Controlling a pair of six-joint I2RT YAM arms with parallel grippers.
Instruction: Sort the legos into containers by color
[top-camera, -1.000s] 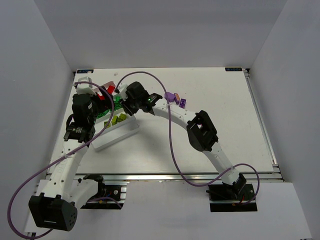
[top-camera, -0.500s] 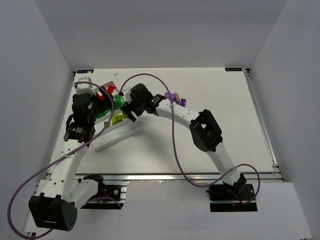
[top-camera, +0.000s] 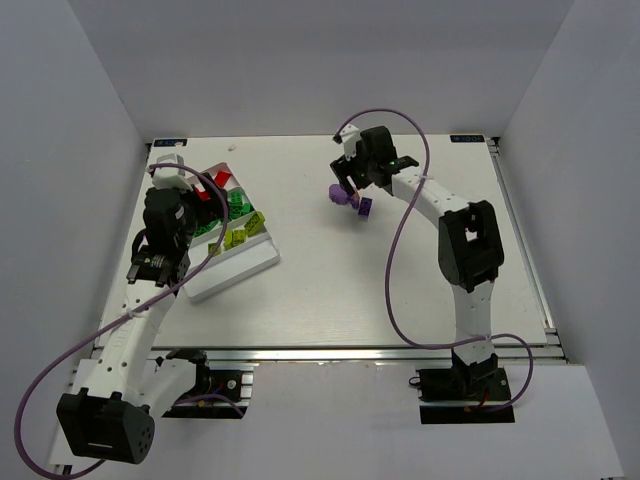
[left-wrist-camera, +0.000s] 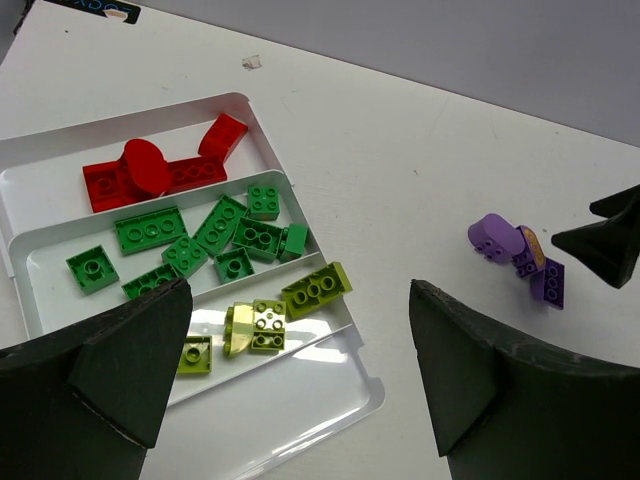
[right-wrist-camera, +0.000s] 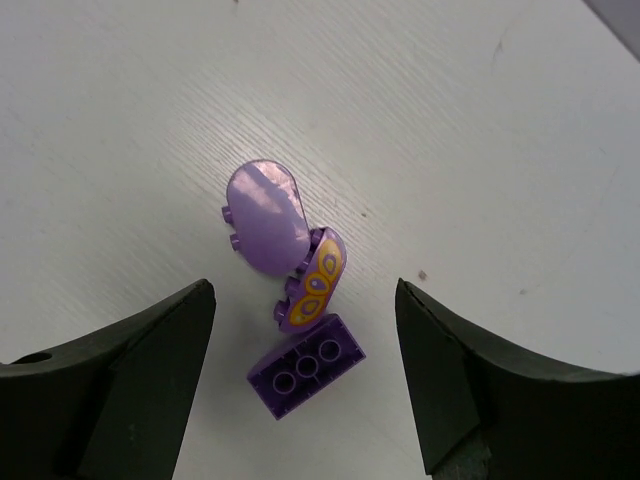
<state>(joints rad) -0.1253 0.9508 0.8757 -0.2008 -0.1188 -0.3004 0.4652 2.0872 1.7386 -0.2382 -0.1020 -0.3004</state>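
Note:
The white tray (top-camera: 240, 268) lies at the left, also in the left wrist view (left-wrist-camera: 335, 400). Its compartments hold red bricks (left-wrist-camera: 150, 175), green bricks (left-wrist-camera: 200, 240) and yellow-green bricks (left-wrist-camera: 265, 325); the nearest compartment holds nothing. My left gripper (top-camera: 180, 190) hangs open and empty over the tray's left side. Three purple bricks lie together on the table: a rounded light one (right-wrist-camera: 265, 218), one with yellow marks (right-wrist-camera: 315, 280), and a dark studded one (right-wrist-camera: 305, 365). They also show in the top view (top-camera: 350, 200). My right gripper (right-wrist-camera: 305, 385) is open and empty just above them (top-camera: 348, 185).
The table's far edge runs close behind the right gripper (top-camera: 400, 137). A purple cable (top-camera: 400, 250) loops from the right arm over the table's middle. White walls close in the left and right sides.
My right gripper has left the tray and swung right and farther back to stand over the purple bricks. The left arm has not moved.

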